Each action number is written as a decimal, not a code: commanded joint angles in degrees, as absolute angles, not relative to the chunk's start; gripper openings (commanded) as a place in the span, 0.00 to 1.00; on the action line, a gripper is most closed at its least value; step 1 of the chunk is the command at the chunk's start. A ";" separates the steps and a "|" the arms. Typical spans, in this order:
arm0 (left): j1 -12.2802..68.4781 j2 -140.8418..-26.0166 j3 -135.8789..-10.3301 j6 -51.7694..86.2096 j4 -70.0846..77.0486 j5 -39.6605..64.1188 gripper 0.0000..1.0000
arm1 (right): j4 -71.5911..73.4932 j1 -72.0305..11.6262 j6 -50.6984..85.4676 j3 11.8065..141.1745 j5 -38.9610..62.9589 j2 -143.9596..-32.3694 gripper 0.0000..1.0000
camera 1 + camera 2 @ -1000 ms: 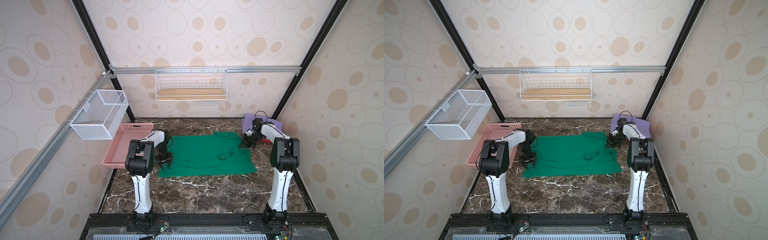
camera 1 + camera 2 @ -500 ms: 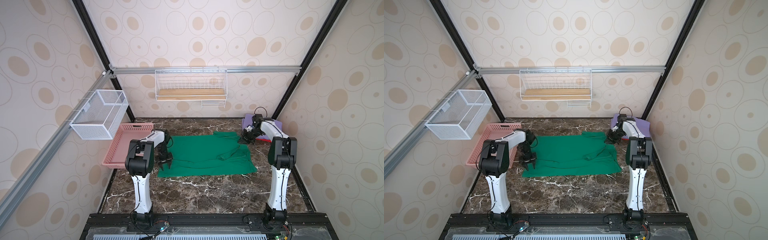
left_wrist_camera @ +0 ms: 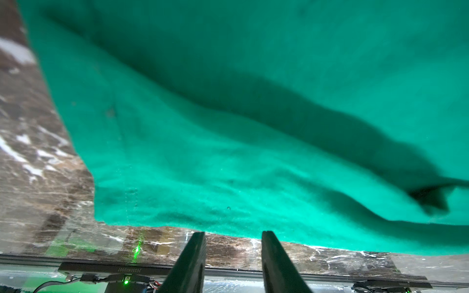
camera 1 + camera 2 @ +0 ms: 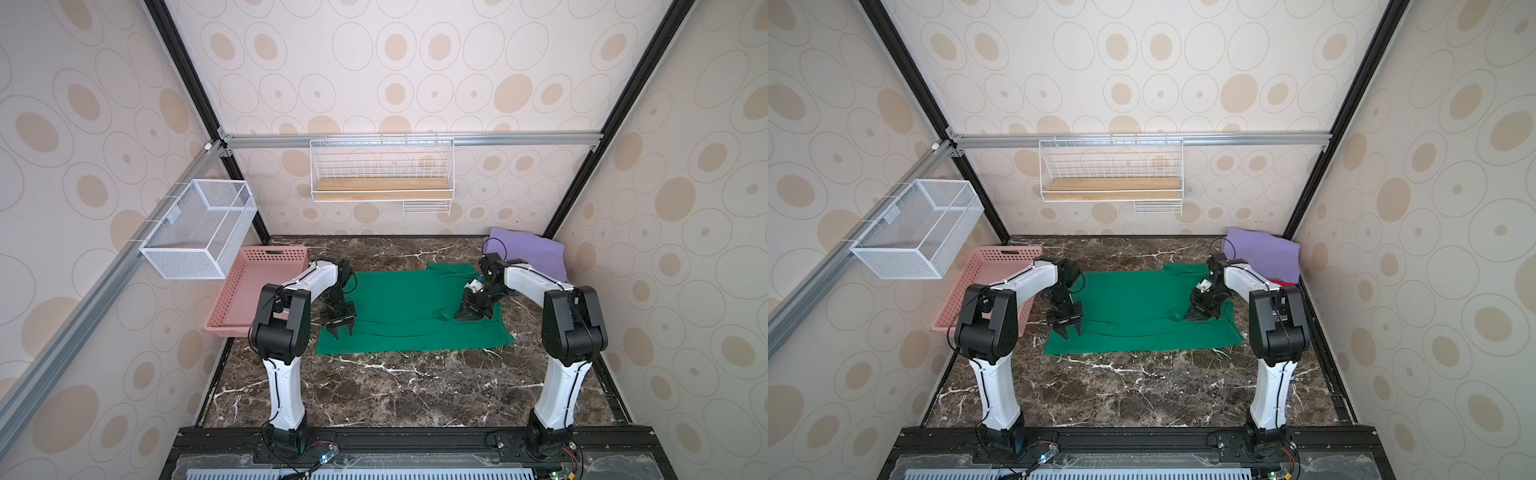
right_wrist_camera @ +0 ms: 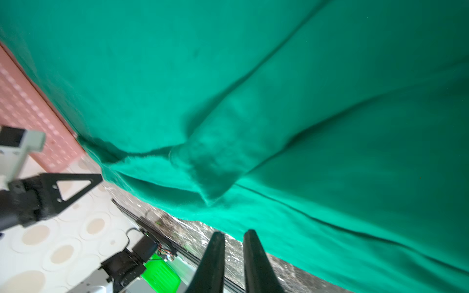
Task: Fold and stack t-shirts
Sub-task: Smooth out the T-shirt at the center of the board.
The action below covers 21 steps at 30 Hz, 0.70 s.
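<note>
Dark marble tabletop (image 4: 395, 386). Green t-shirt (image 4: 407, 307) spread flat at centre, evidently laid out for folding. Left end effector (image 4: 343, 332) held open at shirt's left edge. Right end effector (image 4: 467, 318) poised over raised fold, jaws narrowly parted, nothing gripped. Lavender t-shirt (image 4: 528, 253) stacked in far right corner, likely kept clear of work.

free: front of counter (image 4: 395, 386) was bare | blocked: pink basket (image 4: 245, 291) left edge, lavender shirt (image 4: 528, 249) far-right corner | green shirt (image 4: 407, 303) covered ctr

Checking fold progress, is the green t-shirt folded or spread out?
Mostly spread: the green t-shirt lies wide and flat on the marble table, with one small flap turned over.
</note>
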<state>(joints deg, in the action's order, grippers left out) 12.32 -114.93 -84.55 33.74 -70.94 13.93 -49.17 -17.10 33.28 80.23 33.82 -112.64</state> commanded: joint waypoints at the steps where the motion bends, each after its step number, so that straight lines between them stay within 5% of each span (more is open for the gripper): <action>1: 12.09 -112.08 -83.05 33.54 -71.77 13.28 0.40 | -46.56 -18.23 35.06 80.01 34.14 -113.81 0.21; 13: 12.00 -110.83 -82.90 31.26 -73.44 12.65 0.40 | -44.63 -19.16 38.05 83.73 32.96 -118.48 0.21; 21: 11.96 -109.45 -81.59 30.94 -73.70 12.75 0.40 | -50.49 -19.16 37.36 102.82 31.40 -127.72 0.21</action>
